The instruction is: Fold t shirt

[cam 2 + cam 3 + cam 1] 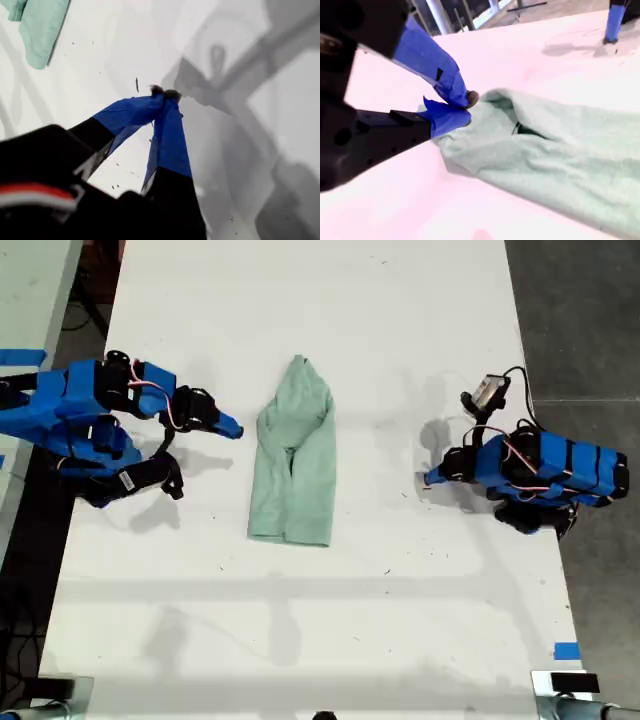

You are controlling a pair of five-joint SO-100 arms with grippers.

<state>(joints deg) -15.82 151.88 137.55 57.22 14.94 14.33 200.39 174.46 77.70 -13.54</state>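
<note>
— Where is your t shirt [293,465]?
— On the table [400,620], between both arms.
— And the jaws?
— You see my first gripper [164,93] with its jaws pressed together on nothing, well apart from the shirt. My second gripper [457,107] sits at the cloth's edge, nearly closed; I cannot tell if it grips.

The t shirt [555,160] was soft, matt, faintly nubby cloth, lying just beside my second pincer [462,107], whose fingertips wore smooth blue tape over matt black plastic. The table [400,620] looked smooth, matt white.
</note>
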